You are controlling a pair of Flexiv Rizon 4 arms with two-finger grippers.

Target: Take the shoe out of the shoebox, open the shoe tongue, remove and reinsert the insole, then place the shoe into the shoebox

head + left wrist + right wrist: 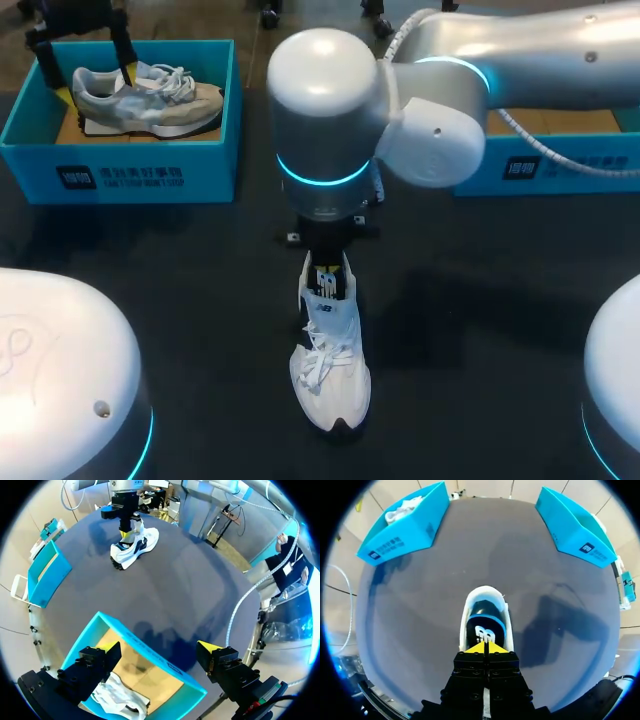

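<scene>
Leftmost, a blue shoebox (pixel 150 175) stands at the far left corner of the dark table (pixel 200 300). A grey and white shoe (pixel 150 100) sits on its sole on the brown floor of the box. The left gripper (pixel 160 649) hangs above this box with its fingers spread wide. It holds nothing and touches neither the box nor the shoe in it.

In the middle of the table a white shoe (pixel 328 370) sits upright on its sole, well apart from both boxes. Its toe points toward the robot's base and its laces lie loose. The tongue stands up, and the right wrist view shows a dark, blue-edged insole inside the opening.

The right arm (pixel 520 60) comes in from the right and reaches past the middle, so its wrist stands straight above the shoe's heel. The right gripper (pixel 485 649) has its two yellow tips pressed together with no gap showing, right at the heel end of the opening. Whether a thin edge of the insole or heel rim is pinched between them cannot be told.

At the far right a second blue shoebox (pixel 560 165) stands partly hidden behind the arm.
</scene>
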